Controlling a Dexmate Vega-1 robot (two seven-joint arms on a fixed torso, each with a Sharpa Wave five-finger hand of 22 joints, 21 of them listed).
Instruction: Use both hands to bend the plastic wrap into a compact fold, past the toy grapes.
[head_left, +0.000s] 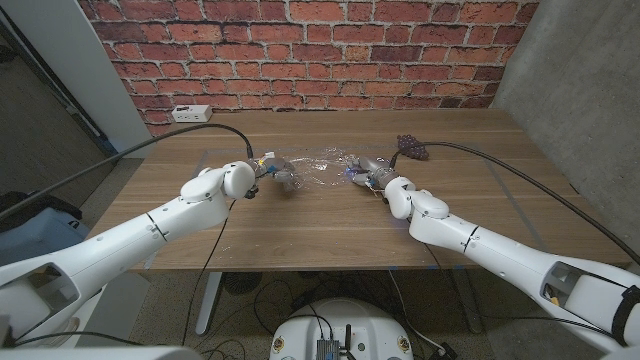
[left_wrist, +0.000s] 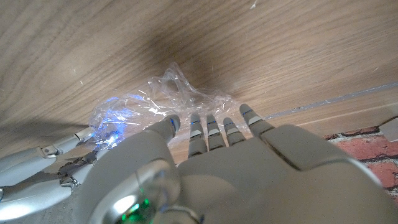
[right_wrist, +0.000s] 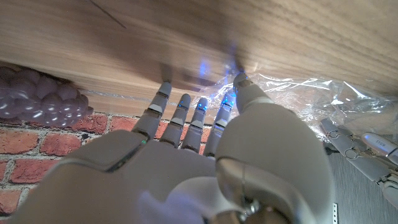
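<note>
On the wooden table, a crumpled sheet of clear plastic wrap lies a little past the middle, stretched left to right between the robot's two hands. The left hand meets the wrap's left end; the left wrist view shows its fingers reaching side by side toward the bunched film, their tips at its near edge. The thumb is drawn in beside them. Whether the film is actually pinched there is hard to tell, since the palm covers the contact.

The right hand sits at the wrap's right end. In the right wrist view its fingers extend close together down onto the table top, and the thumb tip touches the edge of the film; a real grip cannot be confirmed here either. The other hand's fingers appear on the far side of the film in that view.

The toy grapes, a dark purple bunch, rest on the table just beyond and to the right of the right hand, apart from the wrap. The same bunch shows in the right wrist view beside the fingers, in front of the brick wall.

A white power strip lies at the table's far left corner against the wall.
</note>
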